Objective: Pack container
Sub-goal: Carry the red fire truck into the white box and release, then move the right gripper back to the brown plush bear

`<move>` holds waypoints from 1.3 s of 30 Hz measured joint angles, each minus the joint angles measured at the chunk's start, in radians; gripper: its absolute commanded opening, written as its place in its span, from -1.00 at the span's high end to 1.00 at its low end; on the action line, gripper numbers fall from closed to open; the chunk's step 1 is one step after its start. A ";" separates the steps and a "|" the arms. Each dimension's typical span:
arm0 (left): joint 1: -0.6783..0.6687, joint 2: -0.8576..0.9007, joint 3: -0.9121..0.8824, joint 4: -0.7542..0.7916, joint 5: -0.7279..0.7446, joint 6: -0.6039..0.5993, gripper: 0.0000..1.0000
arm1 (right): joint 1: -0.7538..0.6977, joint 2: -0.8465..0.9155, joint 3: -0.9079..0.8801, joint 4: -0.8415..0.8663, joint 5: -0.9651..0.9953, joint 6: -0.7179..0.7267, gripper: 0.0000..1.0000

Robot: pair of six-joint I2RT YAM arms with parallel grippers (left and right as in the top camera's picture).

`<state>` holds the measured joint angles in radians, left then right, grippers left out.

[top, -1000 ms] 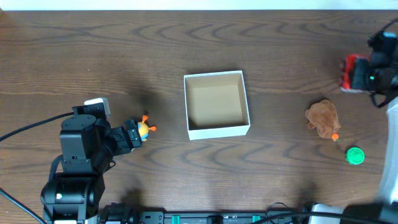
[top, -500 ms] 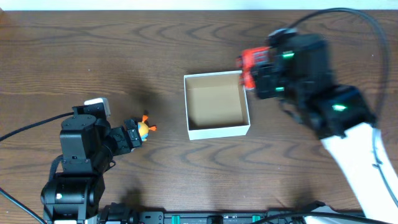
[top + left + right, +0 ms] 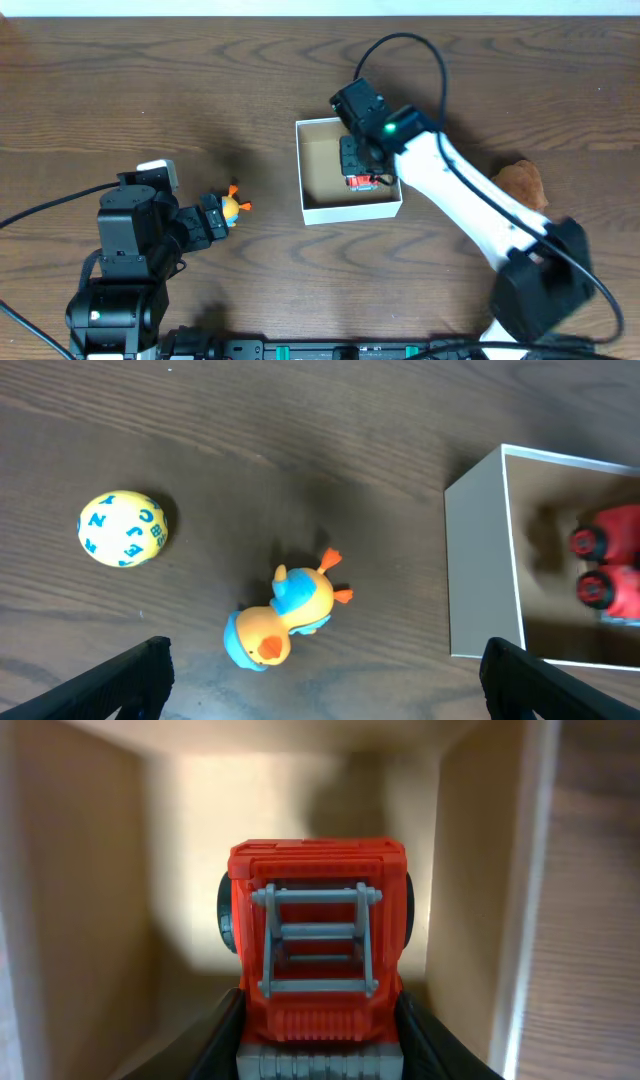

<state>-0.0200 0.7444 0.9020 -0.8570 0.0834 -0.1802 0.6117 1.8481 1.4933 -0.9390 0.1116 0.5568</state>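
The container [image 3: 348,208] is a small white cardboard box with a tan inside, at the table's middle; it also shows in the left wrist view [image 3: 478,560]. My right gripper [image 3: 362,172] is inside it, shut on a red toy truck [image 3: 318,935] with a grey ladder, also seen in the left wrist view [image 3: 612,565]. My left gripper [image 3: 215,218] is open, next to an orange and blue duck toy [image 3: 290,615]. A yellow lettered ball [image 3: 122,529] lies left of the duck.
A brown plush toy [image 3: 522,183] lies right of the box, partly hidden by my right arm. The right arm reaches diagonally from the lower right across the table.
My right arm swung from the far right to the box and lowered the red truck inside it. The left arm has not moved.
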 measured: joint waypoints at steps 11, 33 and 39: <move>0.000 0.000 0.000 0.000 0.000 0.000 -0.96 | -0.053 0.148 0.000 0.036 0.023 0.014 0.88; 0.000 0.000 0.000 0.000 0.000 0.000 -0.96 | -0.118 -0.114 0.264 -0.150 -0.001 -0.143 -0.97; 0.000 0.000 0.000 -0.001 0.000 0.000 -0.96 | -0.437 -0.314 0.298 -0.326 0.040 -0.214 -0.99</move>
<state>-0.0196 0.7444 0.9020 -0.8577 0.0834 -0.1802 0.1745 1.5345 1.7916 -1.2652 0.1520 0.3428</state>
